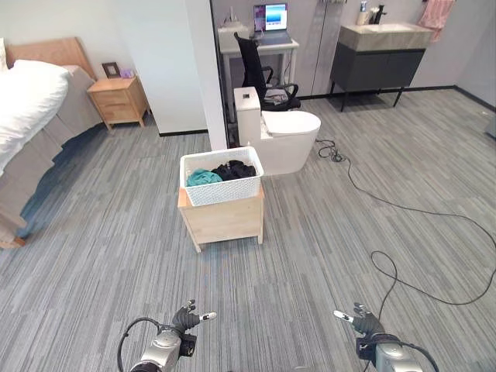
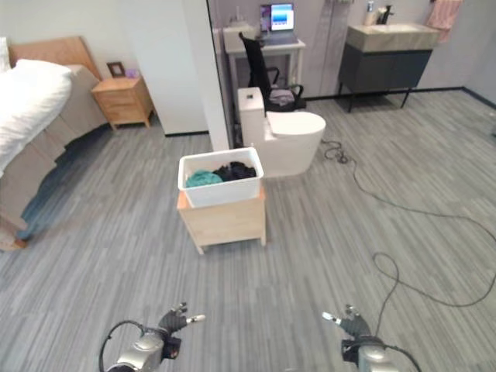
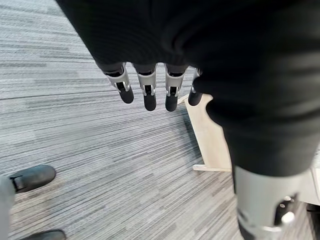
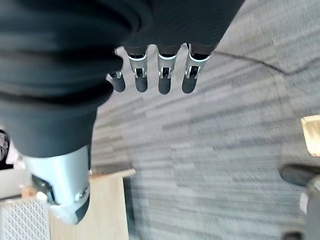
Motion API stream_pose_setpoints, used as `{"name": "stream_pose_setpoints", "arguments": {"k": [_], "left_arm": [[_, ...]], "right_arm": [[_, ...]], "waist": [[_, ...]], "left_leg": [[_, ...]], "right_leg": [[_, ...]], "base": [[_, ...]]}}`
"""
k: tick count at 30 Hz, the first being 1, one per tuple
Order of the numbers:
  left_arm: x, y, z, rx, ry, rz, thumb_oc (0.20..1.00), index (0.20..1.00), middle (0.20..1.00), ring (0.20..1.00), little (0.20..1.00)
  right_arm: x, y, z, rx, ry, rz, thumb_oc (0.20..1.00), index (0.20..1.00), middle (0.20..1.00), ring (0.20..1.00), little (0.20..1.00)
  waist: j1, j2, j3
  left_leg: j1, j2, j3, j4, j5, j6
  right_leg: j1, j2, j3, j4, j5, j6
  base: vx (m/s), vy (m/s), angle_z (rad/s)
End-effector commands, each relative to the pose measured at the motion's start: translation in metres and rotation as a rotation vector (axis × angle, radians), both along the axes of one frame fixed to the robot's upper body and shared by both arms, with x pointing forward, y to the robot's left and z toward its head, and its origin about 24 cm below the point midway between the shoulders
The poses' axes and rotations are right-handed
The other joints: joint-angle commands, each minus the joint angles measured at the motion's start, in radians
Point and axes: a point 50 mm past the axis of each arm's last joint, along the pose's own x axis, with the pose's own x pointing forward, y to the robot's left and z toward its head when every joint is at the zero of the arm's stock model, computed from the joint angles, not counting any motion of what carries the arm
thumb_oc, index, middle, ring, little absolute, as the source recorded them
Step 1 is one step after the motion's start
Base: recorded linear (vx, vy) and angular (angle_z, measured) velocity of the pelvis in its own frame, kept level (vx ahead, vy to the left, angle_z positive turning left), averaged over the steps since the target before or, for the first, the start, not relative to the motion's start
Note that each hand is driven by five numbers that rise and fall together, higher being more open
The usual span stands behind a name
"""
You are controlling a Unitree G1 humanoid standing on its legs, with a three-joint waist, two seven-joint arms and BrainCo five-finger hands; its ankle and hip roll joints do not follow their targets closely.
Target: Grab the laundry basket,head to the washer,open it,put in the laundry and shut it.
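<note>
Both eye views look down from head height across the grey floor point(image 1: 325, 256) toward the far wall, sharing the laundry basket point(image 1: 222, 176) on its wooden stand point(image 1: 225, 219) mid-room. Each wrist view looks very closely along its own robot hand at the floor, catching the stand's edge.

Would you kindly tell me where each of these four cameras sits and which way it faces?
Left eye view: on the head, looking down at the laundry basket on its wooden stand; both hands low.
Right eye view: same head, slightly offset; shares basket, stand and toilet.
Left wrist view: on the left wrist, along the open left hand toward floor and stand.
Right wrist view: on the right wrist, along the open right hand; also shows the stand.
</note>
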Motion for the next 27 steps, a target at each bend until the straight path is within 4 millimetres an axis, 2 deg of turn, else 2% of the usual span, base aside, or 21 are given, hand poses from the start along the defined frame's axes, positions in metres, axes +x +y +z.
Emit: {"name": "stream_pose_setpoints", "arguments": {"k": [1, 6, 10, 15, 17, 21, 23, 26, 27], "left_arm": [[0.028, -0.004, 0.015, -0.005, -0.119, 0.024, 1.000, 1.000, 1.000, 1.000, 1.000], [0.027, -0.003, 0.012, -0.001, -0.097, 0.041, 1.000, 1.000, 1.000, 1.000, 1.000], [0.030, -0.004, 0.013, 0.013, -0.100, 0.037, 1.000, 1.000, 1.000, 1.000, 1.000], [0.040, 0.000, 0.019, 0.046, -0.138, 0.041, 1.000, 1.000, 1.000, 1.000, 1.000], [0.038, 0.001, 0.018, 0.050, -0.139, 0.044, 1.000, 1.000, 1.000, 1.000, 1.000], [0.035, 0.007, 0.020, 0.065, -0.161, 0.048, 1.000, 1.000, 1.000, 1.000, 1.000], [0.030, 0.011, 0.020, 0.078, -0.163, 0.048, 1.000, 1.000, 1.000, 1.000, 1.000], [0.026, 0.017, 0.022, 0.086, -0.179, 0.056, 1.000, 1.000, 1.000, 1.000, 1.000], [0.022, 0.020, 0.020, 0.091, -0.171, 0.054, 1.000, 1.000, 1.000, 1.000, 1.000]], "right_arm": [[0.021, 0.003, 0.011, 0.026, -0.113, 0.001, 1.000, 1.000, 1.000, 1.000, 1.000], [0.019, 0.006, 0.009, 0.013, -0.093, 0.023, 1.000, 1.000, 1.000, 1.000, 1.000], [0.023, 0.010, 0.010, 0.020, -0.101, 0.046, 1.000, 1.000, 1.000, 1.000, 1.000], [0.038, 0.022, 0.015, 0.051, -0.139, 0.082, 1.000, 1.000, 1.000, 1.000, 1.000], [0.034, 0.022, 0.013, 0.054, -0.124, 0.086, 1.000, 1.000, 1.000, 1.000, 1.000], [0.032, 0.020, 0.013, 0.044, -0.117, 0.109, 1.000, 1.000, 1.000, 1.000, 1.000], [0.030, 0.020, 0.011, 0.039, -0.107, 0.122, 1.000, 1.000, 1.000, 1.000, 1.000], [0.030, 0.021, 0.013, 0.034, -0.114, 0.141, 1.000, 1.000, 1.000, 1.000, 1.000], [0.028, 0.021, 0.013, 0.041, -0.113, 0.141, 1.000, 1.000, 1.000, 1.000, 1.000]], "waist": [[-0.003, -0.027, 0.012], [-0.003, -0.029, 0.023], [-0.009, -0.035, 0.027], [-0.002, -0.036, 0.049], [0.000, -0.033, 0.053], [-0.009, -0.020, 0.069], [-0.020, -0.011, 0.077], [-0.029, 0.002, 0.088], [-0.045, 0.002, 0.081]], "left_leg": [[-0.029, -0.051, -0.007, 0.192, -0.135, 0.013], [-0.042, -0.047, -0.012, 0.223, -0.140, 0.010], [-0.044, -0.049, -0.009, 0.191, -0.126, 0.007], [-0.054, -0.053, 0.010, 0.182, -0.117, 0.014], [-0.047, -0.056, 0.017, 0.173, -0.115, 0.019], [-0.018, -0.067, 0.042, 0.134, -0.096, 0.034], [0.008, -0.080, 0.046, 0.108, -0.090, 0.047], [0.032, -0.074, 0.067, 0.086, -0.077, 0.050], [0.046, -0.078, 0.057, 0.064, -0.065, 0.041]], "right_leg": [[0.125, -0.024, -0.045, -0.157, 0.149, 0.101], [0.124, -0.026, -0.057, -0.147, 0.144, 0.097], [0.119, -0.028, -0.060, -0.171, 0.158, 0.103], [0.101, -0.036, -0.025, -0.180, 0.171, 0.111], [0.099, -0.038, -0.013, -0.176, 0.176, 0.115], [0.059, -0.058, 0.040, -0.103, 0.224, 0.145], [0.022, -0.080, 0.058, -0.030, 0.285, 0.156], [-0.029, -0.097, 0.034, 0.039, 0.303, 0.151], [-0.050, -0.064, 0.045, -0.006, 0.292, 0.148]], "base": [[0.00, 0.000, 0.00], [0.00, -0.001, 0.03], [0.01, 0.018, 0.02], [0.01, 0.072, 0.00], [0.04, 0.124, -0.15], [0.05, 0.167, -0.23], [0.07, 0.177, -0.39], [0.09, 0.129, -0.26], [0.16, 0.055, -0.27]]}}
